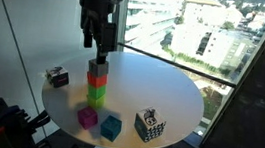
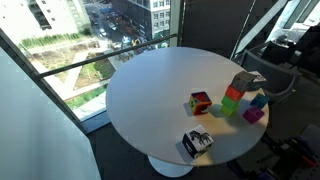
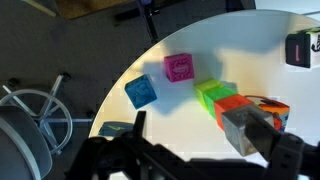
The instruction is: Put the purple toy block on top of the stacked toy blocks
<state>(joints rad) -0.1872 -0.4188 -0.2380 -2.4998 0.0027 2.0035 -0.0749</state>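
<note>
Pincer [image 1: 101, 48] jaws blurred above stacked toy blocks [image 1: 97, 80]

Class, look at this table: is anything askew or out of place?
The stacked toy blocks look uneven: the grey top cube seems turned and offset from the red cube below. The teal cube lies close to the edge of the table. Nothing looks spilled or broken.

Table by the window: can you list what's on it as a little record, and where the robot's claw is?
Table: round, white
Stack: grey on red on green
Purple block: on the table, at the foot of the stack
Teal block: beside the purple one
Patterned cube: near the table edge
Gripper: just above the stack, open, empty
</note>
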